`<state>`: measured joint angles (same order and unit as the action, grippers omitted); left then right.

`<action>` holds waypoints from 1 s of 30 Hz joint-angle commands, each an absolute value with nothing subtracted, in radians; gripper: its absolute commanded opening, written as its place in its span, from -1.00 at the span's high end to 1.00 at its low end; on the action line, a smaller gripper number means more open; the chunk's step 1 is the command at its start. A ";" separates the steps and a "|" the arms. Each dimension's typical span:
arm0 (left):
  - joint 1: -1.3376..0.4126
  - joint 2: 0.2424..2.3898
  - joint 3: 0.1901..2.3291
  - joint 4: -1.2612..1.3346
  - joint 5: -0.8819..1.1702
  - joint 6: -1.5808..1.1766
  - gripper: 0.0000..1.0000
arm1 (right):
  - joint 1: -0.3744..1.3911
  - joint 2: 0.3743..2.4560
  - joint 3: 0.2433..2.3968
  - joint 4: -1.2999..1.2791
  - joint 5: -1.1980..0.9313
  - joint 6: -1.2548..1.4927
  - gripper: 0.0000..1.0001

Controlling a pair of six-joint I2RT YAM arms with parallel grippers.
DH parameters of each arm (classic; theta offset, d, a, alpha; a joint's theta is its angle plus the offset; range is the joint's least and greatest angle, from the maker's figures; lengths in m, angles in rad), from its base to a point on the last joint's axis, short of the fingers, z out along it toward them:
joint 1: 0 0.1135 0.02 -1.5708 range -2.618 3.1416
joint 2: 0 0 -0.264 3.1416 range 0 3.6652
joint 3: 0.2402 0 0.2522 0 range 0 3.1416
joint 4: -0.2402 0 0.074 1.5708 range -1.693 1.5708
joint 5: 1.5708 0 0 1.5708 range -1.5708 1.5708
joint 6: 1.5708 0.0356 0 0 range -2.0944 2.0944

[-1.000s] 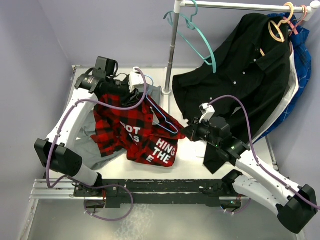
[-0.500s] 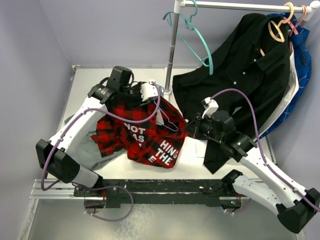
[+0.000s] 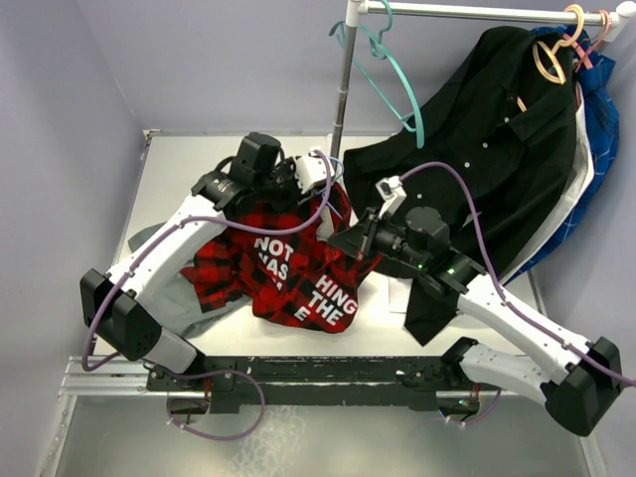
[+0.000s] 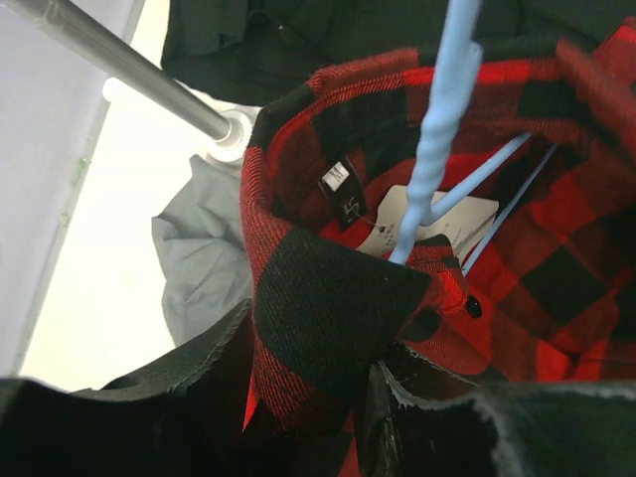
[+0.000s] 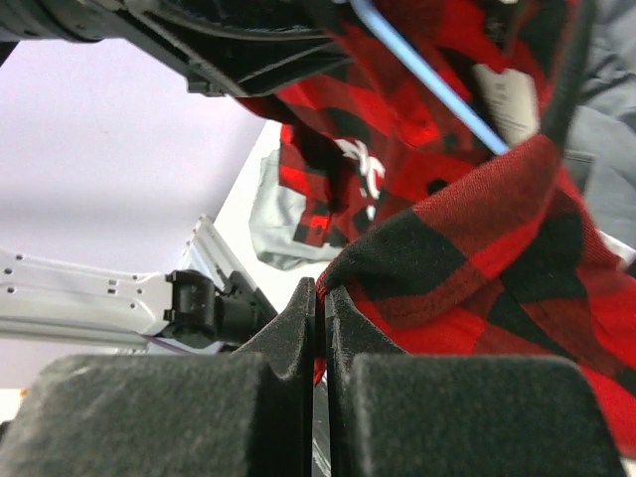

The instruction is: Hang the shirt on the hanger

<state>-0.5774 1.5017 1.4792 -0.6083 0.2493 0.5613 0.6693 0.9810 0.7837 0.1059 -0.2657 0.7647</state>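
Top external view, near edge: both arms reach inward from their bases over the pale worktop and meet at its middle.
Grey shirt: lies flat on the left of the worktop, partly under the plaid cloth.
Shirt: red-and-black plaid, bunched mid-worktop with white block letters facing up (only scraps read: "NOT", "HING", "THE"). Its far part is held up between the two claws.
Right claw: clenched, pads pressed flat together on a fold at the shirt's right edge. In the right wrist view the plaid hem runs down into the closed tips.
Left claw: grasping the shirt's collar, with a black-checked fold pinched between its two dark pads.
Hanger: pale blue. Its twisted neck rises out of the collar opening, and its thin arms run down inside the shirt, next to the white neck label.
Rack pole: upright, just beyond the left claw.
Teal hanger: hooked over the rail at the top of the pole.
Black shirt: hangs from the rail on a tan hanger. Its lower part drapes onto the worktop to the right of the right claw.
Blue cloth: behind the black shirt, at the far right.
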 commanded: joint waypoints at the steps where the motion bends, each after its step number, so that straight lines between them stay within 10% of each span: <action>1: -0.579 1.488 1.540 -0.544 0.350 0.434 1.00 | 0.722 1.047 0.856 0.315 -0.294 0.784 1.00; 14: -0.375 1.457 1.582 -0.590 0.936 0.414 1.00 | 0.719 0.996 0.993 0.073 -0.099 0.584 1.00; 30: -0.353 1.436 1.628 -0.434 0.896 0.271 1.00 | 0.737 1.084 1.101 0.278 -0.255 0.784 1.00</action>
